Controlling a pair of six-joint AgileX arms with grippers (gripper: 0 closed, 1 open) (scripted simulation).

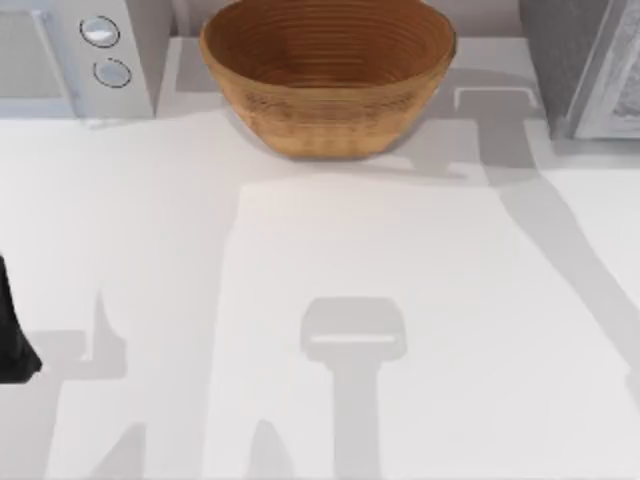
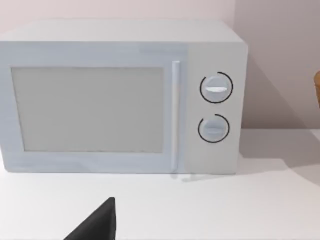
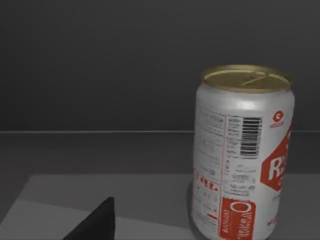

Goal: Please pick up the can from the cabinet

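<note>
Can [image 3: 242,155], silver and red, upright on the grey cabinet floor [image 3: 100,195] at right of the right wrist frame, gold lid up, long axis vertical, barcode toward the camera. It stands ahead of my right gripper [image 3: 95,222], a dark tip at lower left; right arm nearer, finger spread: cannot tell. Left gripper [image 2: 95,222] faces the microwave [image 2: 120,95]; basket [image 1: 328,75] top centre.
</note>
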